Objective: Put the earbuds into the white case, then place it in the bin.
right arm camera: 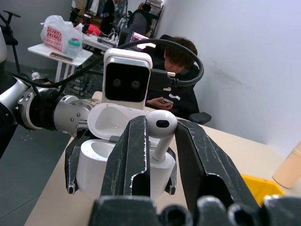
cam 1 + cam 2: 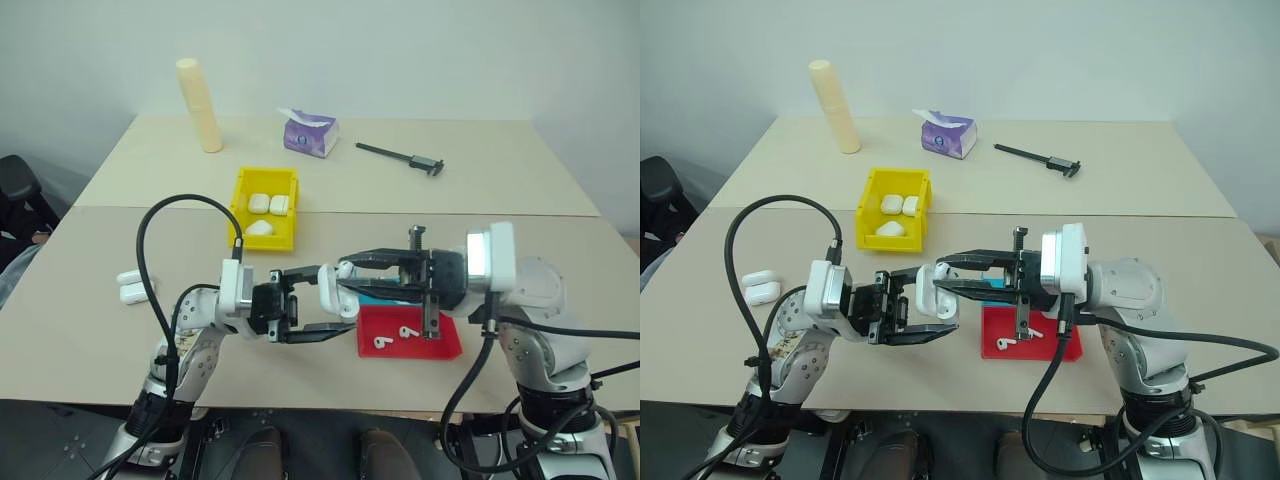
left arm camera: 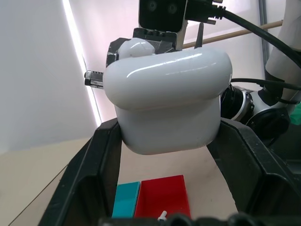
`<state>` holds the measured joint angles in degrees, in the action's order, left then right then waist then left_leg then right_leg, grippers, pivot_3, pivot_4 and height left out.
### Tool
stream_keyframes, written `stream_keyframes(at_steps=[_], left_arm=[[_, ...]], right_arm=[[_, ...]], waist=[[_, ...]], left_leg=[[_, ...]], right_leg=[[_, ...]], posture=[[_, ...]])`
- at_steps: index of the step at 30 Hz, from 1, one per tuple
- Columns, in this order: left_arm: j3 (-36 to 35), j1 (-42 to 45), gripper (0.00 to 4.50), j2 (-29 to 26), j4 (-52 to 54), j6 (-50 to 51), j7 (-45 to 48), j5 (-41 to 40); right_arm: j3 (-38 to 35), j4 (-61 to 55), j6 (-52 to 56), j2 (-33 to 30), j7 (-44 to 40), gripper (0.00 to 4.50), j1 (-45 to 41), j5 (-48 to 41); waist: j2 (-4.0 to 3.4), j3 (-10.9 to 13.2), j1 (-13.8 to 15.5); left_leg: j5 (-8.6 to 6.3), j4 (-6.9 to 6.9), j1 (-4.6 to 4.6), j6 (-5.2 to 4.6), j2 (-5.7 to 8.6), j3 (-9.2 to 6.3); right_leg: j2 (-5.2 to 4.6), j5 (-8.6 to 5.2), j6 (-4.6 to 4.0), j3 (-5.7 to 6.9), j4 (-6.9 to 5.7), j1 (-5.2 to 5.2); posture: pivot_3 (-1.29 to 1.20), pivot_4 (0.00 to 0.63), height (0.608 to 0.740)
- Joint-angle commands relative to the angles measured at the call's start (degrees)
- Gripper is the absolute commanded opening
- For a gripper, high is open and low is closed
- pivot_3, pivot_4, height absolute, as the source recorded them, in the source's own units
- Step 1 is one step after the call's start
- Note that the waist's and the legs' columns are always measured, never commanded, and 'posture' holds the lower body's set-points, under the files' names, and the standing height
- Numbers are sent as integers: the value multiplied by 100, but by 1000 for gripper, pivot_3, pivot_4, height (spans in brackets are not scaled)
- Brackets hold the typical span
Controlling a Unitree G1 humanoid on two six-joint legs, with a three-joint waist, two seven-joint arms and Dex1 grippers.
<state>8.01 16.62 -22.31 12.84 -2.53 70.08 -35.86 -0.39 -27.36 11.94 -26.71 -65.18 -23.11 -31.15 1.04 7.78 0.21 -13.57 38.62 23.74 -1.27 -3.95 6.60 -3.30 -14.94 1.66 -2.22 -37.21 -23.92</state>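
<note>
Right gripper (image 1: pixel 157 141), clenched on one earbud (image 1: pixel 161 126) stem-down, hangs directly over the open white case (image 1: pixel 96 165) that the left gripper (image 2: pixel 318 305) grasps above the table.

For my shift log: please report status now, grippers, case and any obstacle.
Left gripper shut on open white case. Right gripper shut on earbud, over the case. Yellow bin holds three cases. Nothing in the way.

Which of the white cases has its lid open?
The white case held in the left pincer, above the table. Its lid is flipped back; those in the yellow bin and at the table's left edge look shut.
</note>
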Motion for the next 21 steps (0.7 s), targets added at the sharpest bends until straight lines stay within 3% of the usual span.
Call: stream_keyframes(at_steps=[1,5,12,21], left_arm=[[-75,42,2745,29,234,-46,10,-53],[-68,43,2745,41,227,-54,3,-27],[-79,91,2745,84,167,-77,50,31],[-276,103,2745,-115,-229,-315,189,385]], right_arm=[[98,13,-240,-75,41,744,55,89],[146,32,-329,-142,-9,744,103,56],[327,75,-652,-315,-92,2810,186,252],[59,102,-426,-761,-153,2810,1,-151]], waist=[[0,0,2],[0,0,5],[0,0,12],[0,0,28]], left_leg=[[0,0,0,0,0,0],[0,0,0,0,0,3],[0,0,0,0,0,3],[0,0,0,0,0,4]], right_leg=[[0,0,0,0,0,0],[0,0,0,0,0,0],[0,0,0,0,0,0],[0,0,0,1,1,1]], posture=[[0,150,740],[0,150,740],[0,150,740],[0,150,740]])
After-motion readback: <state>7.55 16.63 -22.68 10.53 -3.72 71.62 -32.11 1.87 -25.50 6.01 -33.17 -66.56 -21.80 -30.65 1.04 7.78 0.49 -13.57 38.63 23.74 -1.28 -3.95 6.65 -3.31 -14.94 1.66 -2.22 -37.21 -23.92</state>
